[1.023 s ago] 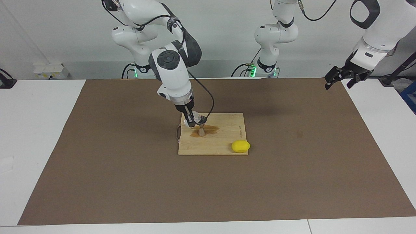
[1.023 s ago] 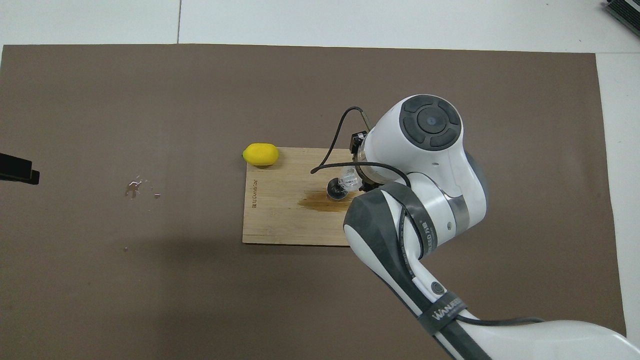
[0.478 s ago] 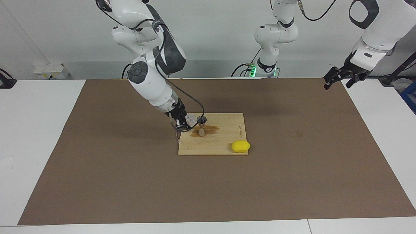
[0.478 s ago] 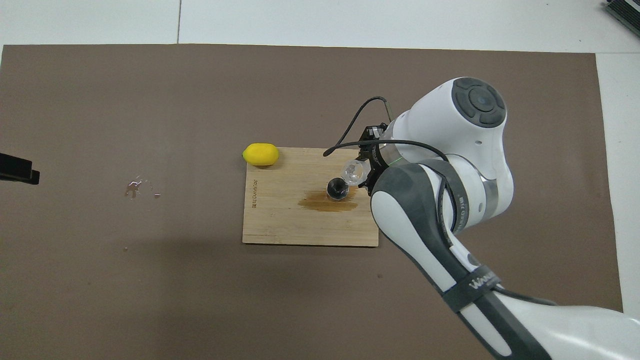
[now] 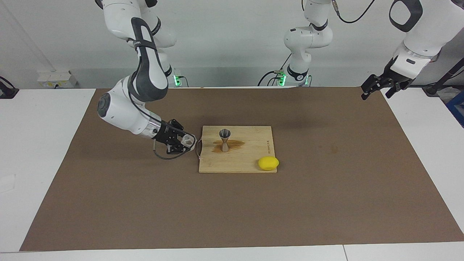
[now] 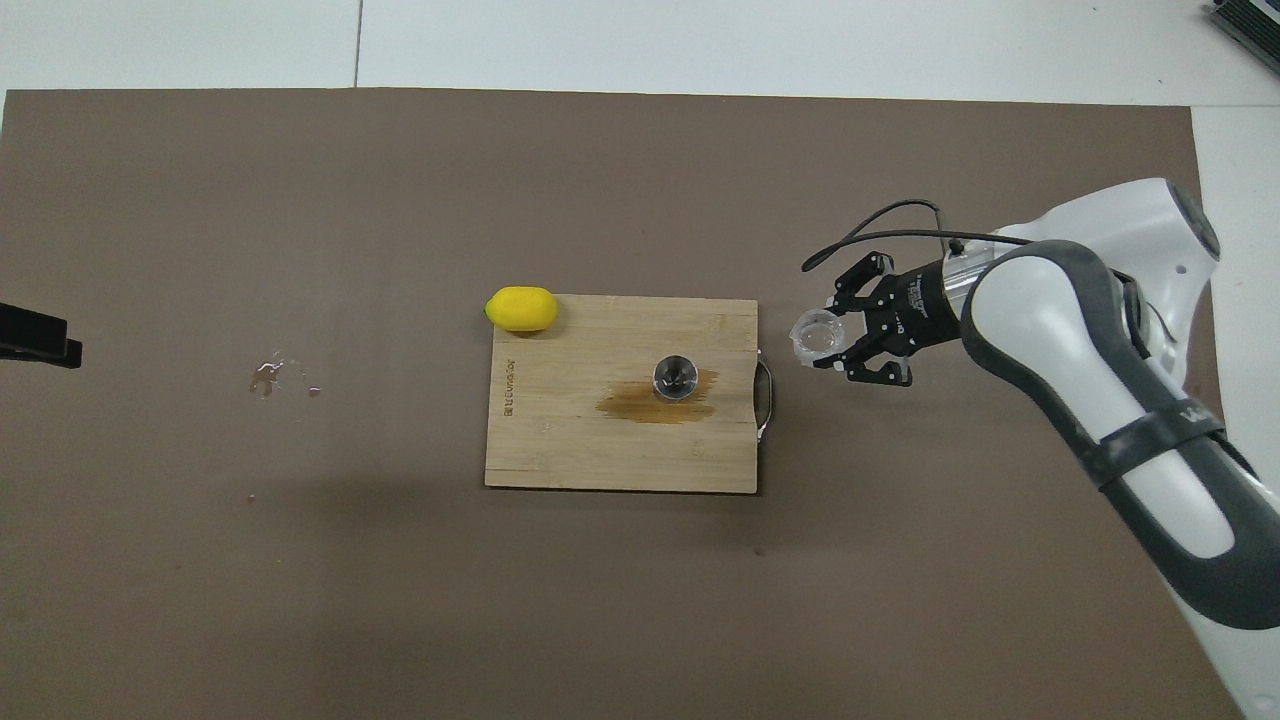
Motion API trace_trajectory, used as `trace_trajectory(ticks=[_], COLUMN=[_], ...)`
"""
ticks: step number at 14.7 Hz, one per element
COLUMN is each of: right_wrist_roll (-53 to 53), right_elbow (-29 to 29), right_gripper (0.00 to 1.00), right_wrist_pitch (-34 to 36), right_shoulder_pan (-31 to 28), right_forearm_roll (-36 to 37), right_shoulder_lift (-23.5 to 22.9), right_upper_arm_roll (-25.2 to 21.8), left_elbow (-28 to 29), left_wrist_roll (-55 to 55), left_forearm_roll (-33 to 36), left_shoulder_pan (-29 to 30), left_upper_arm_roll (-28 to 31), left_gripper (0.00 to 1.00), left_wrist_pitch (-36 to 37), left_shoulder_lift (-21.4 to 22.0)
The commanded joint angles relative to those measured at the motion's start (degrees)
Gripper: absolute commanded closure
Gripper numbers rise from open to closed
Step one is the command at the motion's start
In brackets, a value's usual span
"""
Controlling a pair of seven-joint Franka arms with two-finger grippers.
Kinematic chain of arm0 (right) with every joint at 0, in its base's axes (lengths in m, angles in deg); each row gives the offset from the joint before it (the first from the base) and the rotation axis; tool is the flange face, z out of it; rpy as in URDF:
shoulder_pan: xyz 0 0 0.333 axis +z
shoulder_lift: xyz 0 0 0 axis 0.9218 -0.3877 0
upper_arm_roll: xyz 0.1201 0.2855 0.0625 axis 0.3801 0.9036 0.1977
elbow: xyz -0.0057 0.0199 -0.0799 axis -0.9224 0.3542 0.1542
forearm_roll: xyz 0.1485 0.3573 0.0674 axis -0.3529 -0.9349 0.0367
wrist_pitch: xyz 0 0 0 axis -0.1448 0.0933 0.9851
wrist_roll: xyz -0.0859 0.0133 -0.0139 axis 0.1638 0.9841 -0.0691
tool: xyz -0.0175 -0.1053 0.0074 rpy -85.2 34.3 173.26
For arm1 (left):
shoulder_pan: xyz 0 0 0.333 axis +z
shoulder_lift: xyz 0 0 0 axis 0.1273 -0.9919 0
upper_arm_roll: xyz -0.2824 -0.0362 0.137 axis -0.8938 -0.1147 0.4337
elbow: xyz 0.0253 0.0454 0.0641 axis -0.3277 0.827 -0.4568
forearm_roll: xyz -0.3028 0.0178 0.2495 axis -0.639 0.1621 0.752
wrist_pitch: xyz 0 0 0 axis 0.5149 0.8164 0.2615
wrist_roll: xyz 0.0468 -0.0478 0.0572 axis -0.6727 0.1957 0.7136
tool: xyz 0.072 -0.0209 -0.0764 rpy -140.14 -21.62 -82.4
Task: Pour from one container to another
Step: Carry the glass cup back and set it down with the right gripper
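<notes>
The right gripper (image 5: pixel 185 141) is clenching the clear glass cup (image 5: pixel 188 140) and holding it in the air over the brown mat (image 5: pixel 326 203), just beside the handle end of the wooden cutting board (image 5: pixel 250 163), toward the right arm's end of the bench (image 5: pixel 43 145). The cup is tilted only somewhat in the grip, its mouth facing up. The metal jigger (image 5: pixel 224 139) is standing upright on the board, in a brown wet stain (image 5: pixel 235 145). A yellow lemon (image 5: pixel 268 163) is sitting at the board's corner, farther from the robots than the jigger. The left gripper (image 5: pixel 378 87) is waiting released, raised over the mat's corner at the left arm's end
</notes>
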Motion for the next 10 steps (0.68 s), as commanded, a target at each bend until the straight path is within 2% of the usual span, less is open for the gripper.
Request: trace_trajectory(ticks=[1, 10], right_wrist_roll=[6.30, 27.13], right_elbow=[4.73, 3.51], right_gripper=[1.00, 1.00], right_wrist_pitch=[-1.27, 4.36], right_shoulder_pan=[-4.70, -19.29], right_forearm_roll=[-3.59, -5.27], right_shoulder_lift=[2.34, -5.83], right_upper_arm_roll=[0.66, 0.74], left_elbow=[-0.28, -0.28], left_wrist_roll=[1.09, 1.18], left_forearm_roll=[0.87, 0.87], left_shoulder_pan=[-0.96, -0.87], left_upper_arm_roll=[0.52, 0.52], left_gripper=[0.00, 0.00], left_wrist_pitch=[0.88, 0.61], left_shoulder_lift=[0.45, 0.45])
